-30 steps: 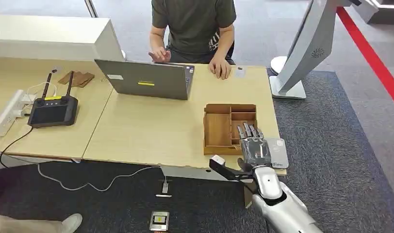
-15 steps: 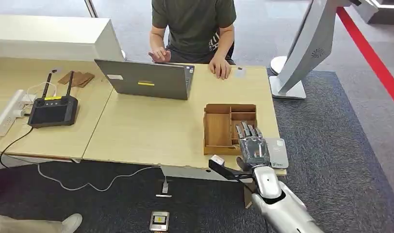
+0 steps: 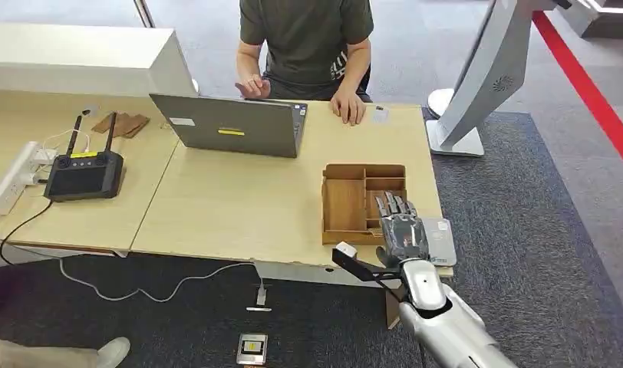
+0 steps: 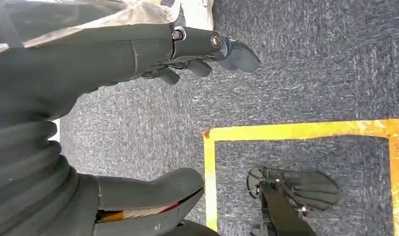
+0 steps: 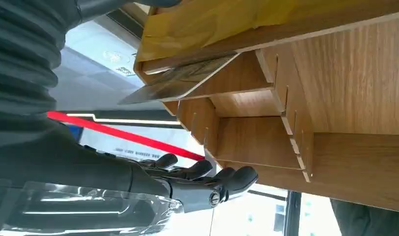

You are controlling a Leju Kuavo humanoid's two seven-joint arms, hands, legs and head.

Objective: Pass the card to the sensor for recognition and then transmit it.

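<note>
Right hand (image 3: 402, 230) hovered, fingers (image 5: 207, 173) spread and empty, over the wooden tray (image 3: 345, 201); card (image 5: 180, 81) not yet gripped. Next called for pinching it. Left hand (image 4: 138, 54) hung loose, holding nothing.

The right arm (image 3: 446, 326) rises from below, silver and angled up toward the near right corner of the counter (image 3: 239, 207). Its right robot hand (image 3: 401, 230) is held flat, palm down, dark fingers stretched forward and lying close side by side, the thumb jutting out to the left. In the right wrist view the right robot hand's fingers are extended and hold nothing. The left robot hand (image 4: 138, 98) hangs low over the carpeted floor, thumb and fingers apart, nothing between them.
</note>
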